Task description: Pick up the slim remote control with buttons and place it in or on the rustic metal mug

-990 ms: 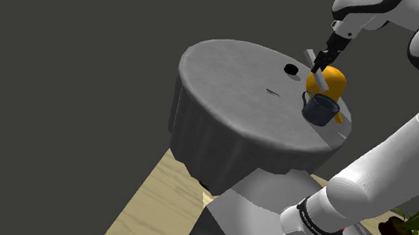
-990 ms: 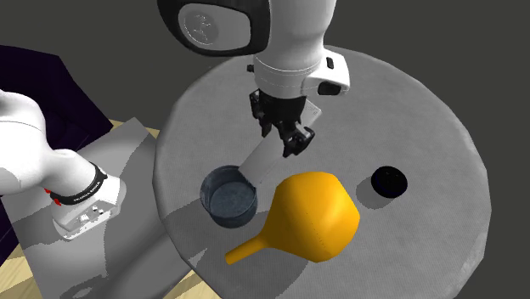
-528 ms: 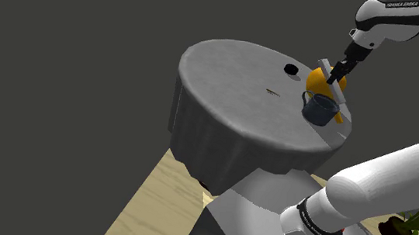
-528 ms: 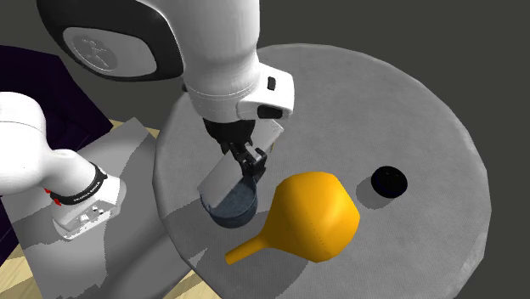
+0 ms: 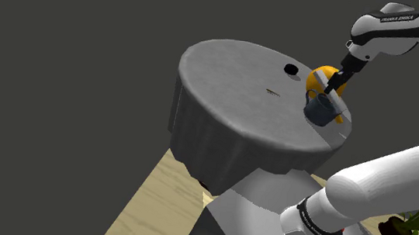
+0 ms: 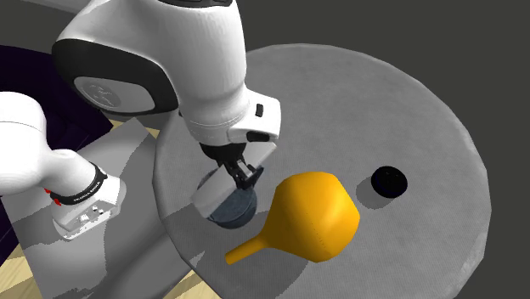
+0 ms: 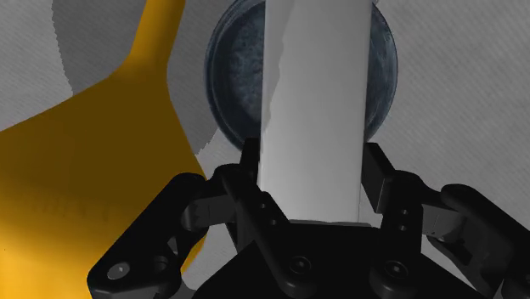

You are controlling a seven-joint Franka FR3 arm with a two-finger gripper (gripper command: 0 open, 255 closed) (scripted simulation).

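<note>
I saw the round grey table [image 5: 234,84] in the middle of the shoulder view, with the white arm [image 5: 399,24] reaching in from the upper right. An orange funnel [image 6: 314,212] lay on its side at the lower centre of the second exterior view, just beside the dark blue-grey mug [image 7: 233,68]. The gripper [image 7: 312,166] clamped a plain pale grey remote [image 7: 316,93], whose far end hung over the mug's mouth; contact I couldn't judge. A small black disc [image 6: 390,180] sat right of the funnel.
</note>
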